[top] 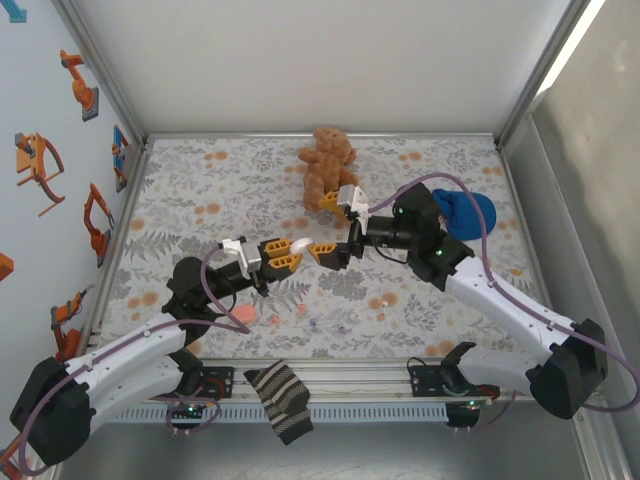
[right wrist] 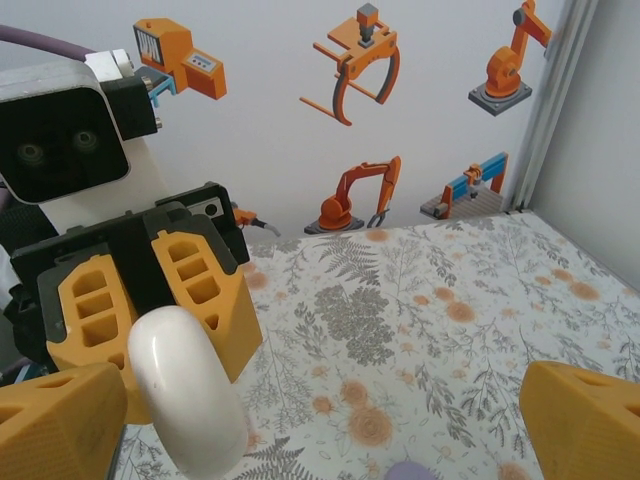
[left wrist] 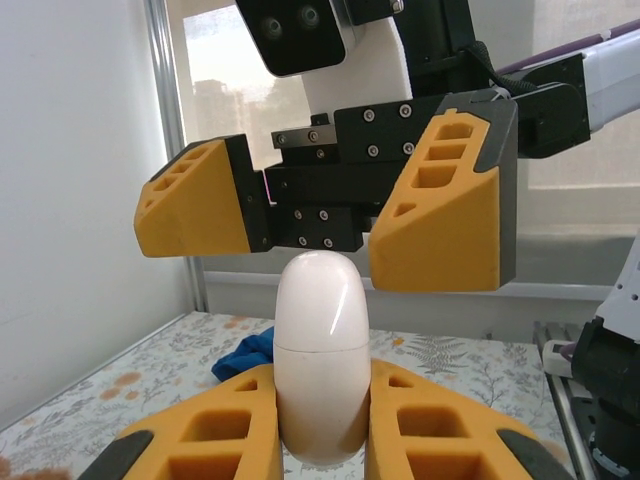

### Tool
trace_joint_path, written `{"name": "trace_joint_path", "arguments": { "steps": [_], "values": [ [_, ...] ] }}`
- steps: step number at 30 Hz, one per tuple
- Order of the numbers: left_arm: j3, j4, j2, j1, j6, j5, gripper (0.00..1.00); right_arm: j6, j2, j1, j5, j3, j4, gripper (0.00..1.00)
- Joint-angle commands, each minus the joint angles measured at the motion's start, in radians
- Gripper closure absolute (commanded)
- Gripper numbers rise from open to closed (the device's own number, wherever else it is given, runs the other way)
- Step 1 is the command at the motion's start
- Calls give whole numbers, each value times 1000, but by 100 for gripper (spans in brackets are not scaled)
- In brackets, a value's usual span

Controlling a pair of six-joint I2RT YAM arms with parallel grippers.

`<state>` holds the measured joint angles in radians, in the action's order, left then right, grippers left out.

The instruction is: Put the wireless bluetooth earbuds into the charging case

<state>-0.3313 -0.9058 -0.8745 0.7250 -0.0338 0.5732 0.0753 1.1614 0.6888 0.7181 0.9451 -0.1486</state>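
Pinching a glossy white oval plastic capsule (left wrist: 320, 350) upright, the left gripper (left wrist: 322, 430) was closed on its lower half. The right gripper (right wrist: 320, 430) faced it, orange fingers (right wrist: 585, 425) spread wide, the capsule between them. A small salmon-pink object lay on the floral table (top: 420, 300) by the left arm, tiny bead-sized earbuds (top: 275, 319) beside it

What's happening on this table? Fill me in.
The left gripper is shut on a glossy white capsule-shaped plastic case, holding it up above the floral-print table. The right gripper faces it with jaws wide open, not gripping it. A few tiny bead-like bits lie on the table near the front edge.
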Motion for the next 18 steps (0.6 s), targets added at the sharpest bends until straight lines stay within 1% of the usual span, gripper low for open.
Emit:
{"name": "trace_joint_path", "arguments": {
  "steps": [1,18],
  "values": [
    [-32,-48,7,-4,24,29,88,6,7,5,3,35,-47,1],
    [-25,-70,11,-4,25,35,90,-10,46,6,-85,65,-55,3]
  ]
}}
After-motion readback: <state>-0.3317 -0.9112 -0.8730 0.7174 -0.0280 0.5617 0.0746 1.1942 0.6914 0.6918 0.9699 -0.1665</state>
